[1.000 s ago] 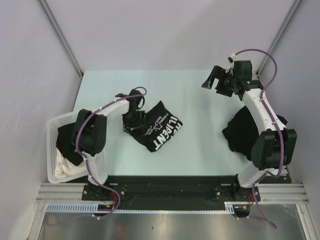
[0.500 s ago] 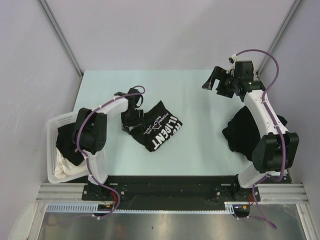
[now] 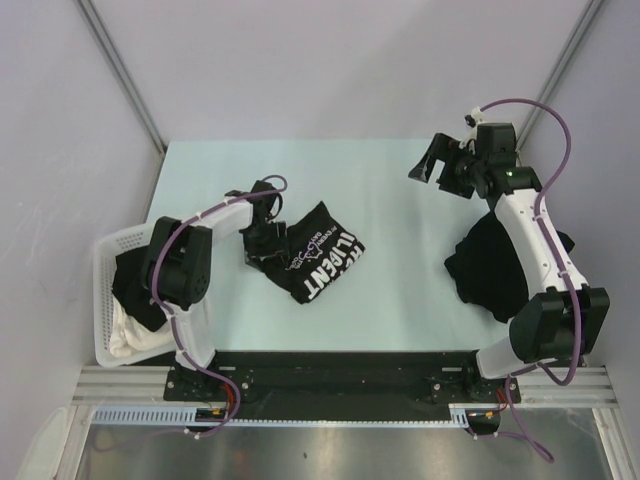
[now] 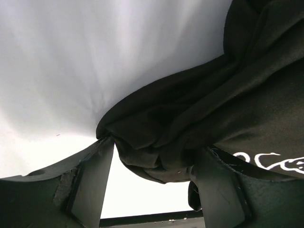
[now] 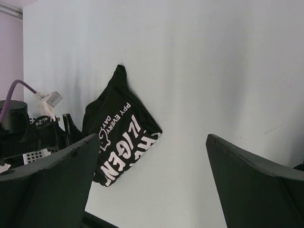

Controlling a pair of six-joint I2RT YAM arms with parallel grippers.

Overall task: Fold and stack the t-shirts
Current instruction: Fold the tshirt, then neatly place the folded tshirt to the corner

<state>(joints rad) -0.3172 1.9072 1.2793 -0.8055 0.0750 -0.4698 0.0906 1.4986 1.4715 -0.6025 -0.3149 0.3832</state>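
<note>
Left claw: the left gripper [image 4: 154, 149] has its jaws well apart, with a bunched black fold filling most of the gap. The cloth touches both fingers [image 4: 90, 183], but I cannot tell whether it is pinched or only lying there.
What it sits on: the left edge of the printed t-shirt [image 3: 318, 252], which lies crumpled at mid-table [image 3: 400, 290] with its white lettering up.
Bearing: from the left claw the bulk of the shirt lies to the right, towards the table's centre.
Long axis: I judge it runs diagonally, near-left to far-right, following the line of lettering.
Right claw: the right gripper [image 3: 428, 163] hangs above the far right of the table, jaws spread wide with nothing between them.
Nearer arm: the left, by a long way. The right claw is well apart from the printed shirt.
Other shirts: a dark heap [image 3: 488, 265] lies on the right side, partly under the right arm. More black fabric [image 3: 130, 285] sits in the white basket [image 3: 103, 265] at the left, over a white cloth [image 3: 122, 340].
My read: the shirt needs spreading flat first, and the left claw is placed to drag its edge.
</note>
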